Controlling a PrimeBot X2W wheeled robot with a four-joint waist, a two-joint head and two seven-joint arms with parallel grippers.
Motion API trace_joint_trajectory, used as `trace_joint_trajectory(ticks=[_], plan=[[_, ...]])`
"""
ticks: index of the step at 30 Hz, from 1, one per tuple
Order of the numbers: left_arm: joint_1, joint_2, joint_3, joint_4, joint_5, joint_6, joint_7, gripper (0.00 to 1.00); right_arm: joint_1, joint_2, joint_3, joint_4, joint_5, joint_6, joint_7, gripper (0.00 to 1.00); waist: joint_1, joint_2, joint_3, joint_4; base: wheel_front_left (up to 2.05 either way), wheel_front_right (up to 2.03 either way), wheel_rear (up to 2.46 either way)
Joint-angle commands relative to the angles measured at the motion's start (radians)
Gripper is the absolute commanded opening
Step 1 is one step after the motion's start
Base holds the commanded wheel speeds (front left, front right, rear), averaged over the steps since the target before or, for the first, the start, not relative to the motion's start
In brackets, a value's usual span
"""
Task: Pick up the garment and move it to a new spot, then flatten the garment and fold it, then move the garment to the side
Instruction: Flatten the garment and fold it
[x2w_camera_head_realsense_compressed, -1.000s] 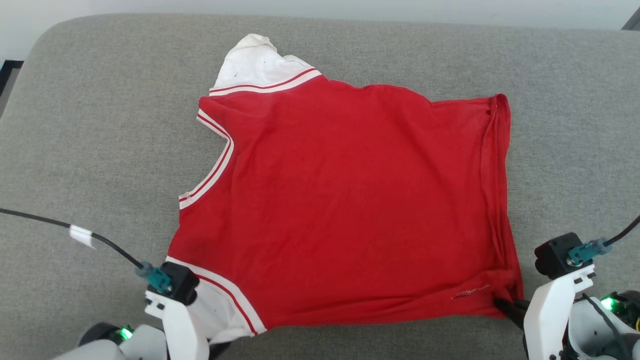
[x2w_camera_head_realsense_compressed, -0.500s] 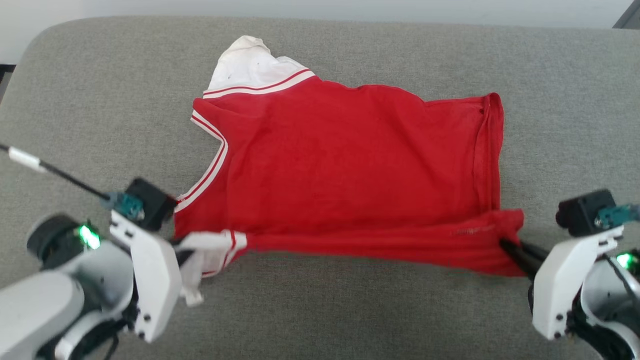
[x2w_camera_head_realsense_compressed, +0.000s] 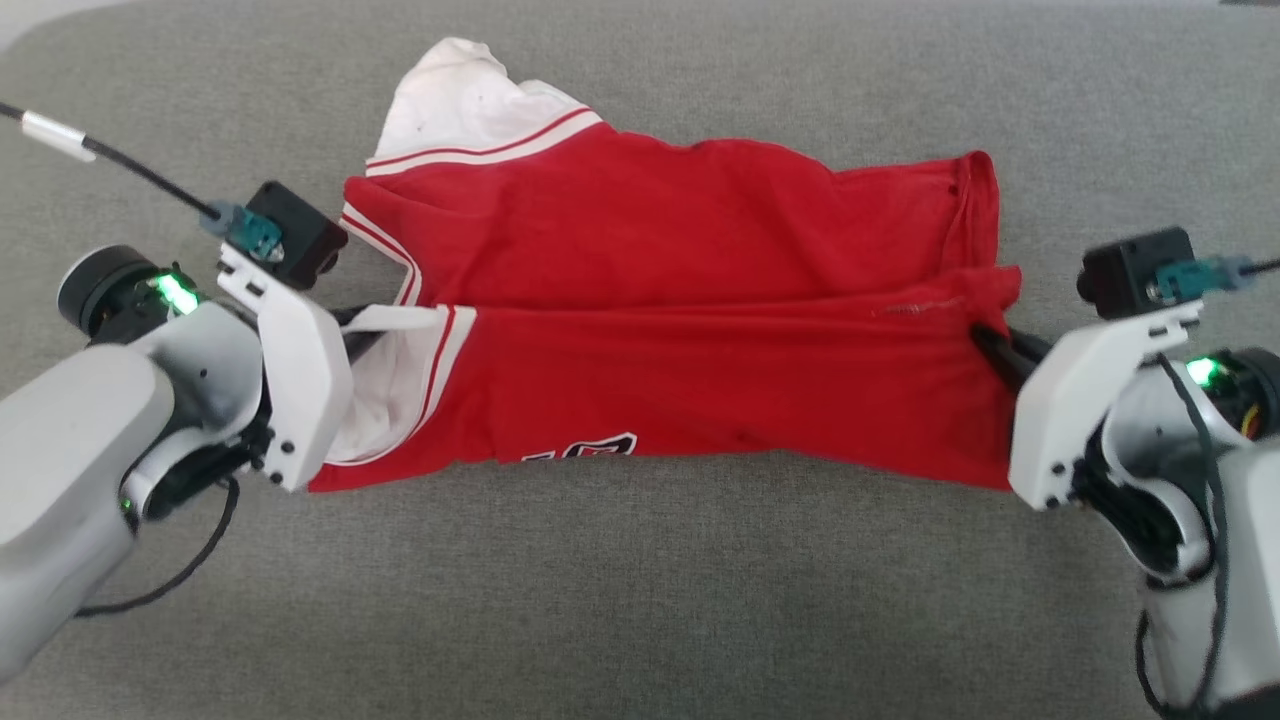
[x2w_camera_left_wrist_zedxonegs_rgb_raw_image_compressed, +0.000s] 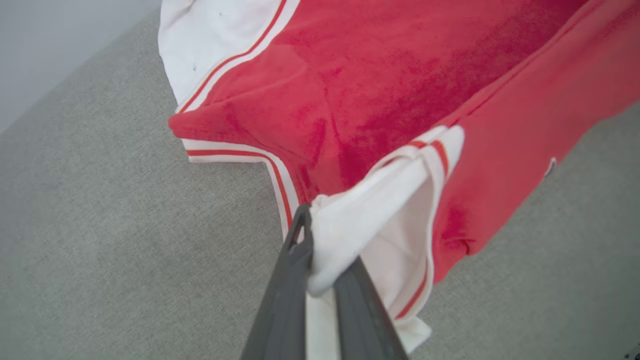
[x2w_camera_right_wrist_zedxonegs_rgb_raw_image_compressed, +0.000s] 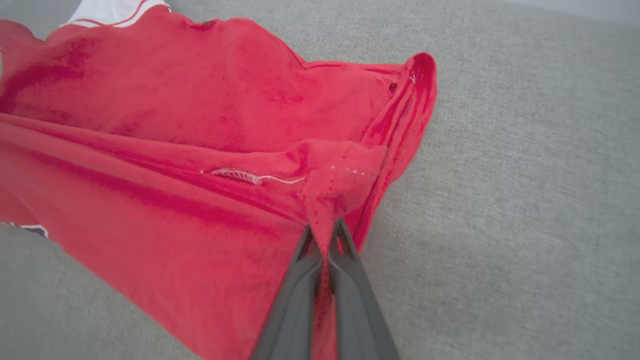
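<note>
Surface: a big grey cushion (x2w_camera_head_realsense_compressed: 640, 600), soft and fuzzy, fills the spot in front of the robot.
Garment: the red garment (x2w_camera_head_realsense_compressed: 700, 380) lies in the middle of the cushion, neck end at 9 o'clock, bottom end at 3 o'clock.
Left gripper: the left gripper (x2w_camera_head_realsense_compressed: 352, 330) is at 9 o'clock of the shirt, fingers pinched tight on a white sleeve (x2w_camera_left_wrist_zedxonegs_rgb_raw_image_compressed: 370, 200).
Right gripper: the right gripper (x2w_camera_head_realsense_compressed: 990, 350) is at 3 o'clock, fingers squeezed together on the red bottom corner (x2w_camera_right_wrist_zedxonegs_rgb_raw_image_compressed: 340, 185).
Raised edge: the side from 6 o'clock hangs in the air between the two grips, and some black letters (x2w_camera_head_realsense_compressed: 590, 448) peek out under it.
Far side: the other white sleeve (x2w_camera_head_realsense_compressed: 450, 100) rests crumpled at 11 o'clock.
Done, I think: the shirt looks moved and spread out.
Now, I think: the fold is about half made.
Left to do: lay the raised half down toward 12 o'clock, let go, maybe fold again, then push the shirt to the side.
Boxes or bins: none that I can see; the shirt sits right on the cushion.
</note>
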Motion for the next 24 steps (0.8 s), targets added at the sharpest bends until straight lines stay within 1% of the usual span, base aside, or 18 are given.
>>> trace_joint_trajectory(ticks=[1, 6, 11, 12, 13, 14, 15, 16, 17, 18, 19, 20, 24], plan=[[-0.014, -0.004, -0.002, 0.021, 0.005, -0.006, -0.003, 0.0, -0.015, 0.003, 0.002, 0.015, -0.011, 0.0, -0.012, 0.0, 0.0, 0.0, 0.008, -0.003, 0.0, 0.0, 0.0], [-0.057, -0.085, -0.024, 0.192, 0.013, -0.053, -0.03, 0.0, -0.112, 0.012, 0.039, 0.158, -0.03, 0.0, -0.089, 0.0, 0.0, 0.0, 0.038, -0.01, 0.0, 0.0, 0.0], [-0.081, -0.155, -0.039, 0.335, -0.034, -0.07, -0.044, 0.0, -0.185, 0.013, 0.094, 0.291, -0.042, 0.0, -0.13, 0.0, 0.0, 0.0, 0.057, -0.016, 0.0, 0.0, 0.0], [-0.082, -0.167, -0.044, 0.361, -0.044, -0.072, -0.04, 0.07, -0.197, 0.013, 0.103, 0.315, -0.044, 0.0, -0.134, 0.0, 0.0, 0.0, 0.059, -0.017, 0.0, 0.0, 0.0], [-0.081, -0.177, -0.048, 0.386, -0.062, -0.071, -0.031, 0.1, -0.21, 0.016, 0.113, 0.338, -0.044, 0.0, -0.138, 0.07, 0.0, 0.0, 0.061, -0.018, 0.0, 0.0, 0.0], [-0.085, -0.187, -0.057, 0.403, -0.065, -0.072, -0.025, 0.16, -0.221, 0.017, 0.122, 0.359, -0.043, 0.0, -0.138, 0.19, 0.0, 0.0, 0.063, -0.019, 0.0, 0.0, 0.0], [-0.087, -0.196, -0.065, 0.416, -0.076, -0.072, -0.015, 0.22, -0.229, 0.017, 0.131, 0.38, -0.042, 0.0, -0.136, 0.36, 0.0, 0.0, 0.063, -0.019, 0.0, 0.0, 0.0], [-0.088, -0.204, -0.074, 0.425, -0.09, -0.073, -0.008, 0.31, -0.237, 0.015, 0.141, 0.397, -0.043, 0.0, -0.136, 0.45, 0.0, 0.0, 0.064, -0.019, 0.0, 0.0, 0.0], [-0.09, -0.208, -0.076, 0.434, -0.104, -0.073, -0.008, 0.4, -0.245, 0.013, 0.151, 0.413, -0.043, 0.0, -0.132, 0.67, 0.0, 0.0, 0.064, -0.019, 0.0, 0.0, 0.0], [-0.098, -0.211, -0.076, 0.445, -0.118, -0.073, -0.007, 0.63, -0.25, 0.012, 0.157, 0.427, -0.038, 0.0, -0.12, 1.0, 0.0, 0.0, 0.063, -0.019, 0.0, 0.0, 0.0], [-0.105, -0.215, -0.077, 0.448, -0.131, -0.073, -0.006, 0.94, -0.256, 0.011, 0.164, 0.437, -0.032, 0.0, -0.115, 1.0, 0.0, 0.0, 0.061, -0.018, 0.0, 0.0, 0.0], [-0.112, -0.215, -0.075, 0.453, -0.14, -0.073, -0.004, 1.0, -0.263, 0.007, 0.167, 0.44, -0.033, 0.0, -0.115, 1.0, 0.0, 0.0, 0.059, -0.017, 0.0, 0.0, 0.0], [-0.142, -0.201, -0.071, 0.465, -0.173, -0.073, 0.002, 1.0, -0.27, -0.009, 0.177, 0.422, -0.022, 0.0, -0.11, 1.0, 0.0, 0.0, 0.045, -0.014, 0.0, 0.0, 0.0]])
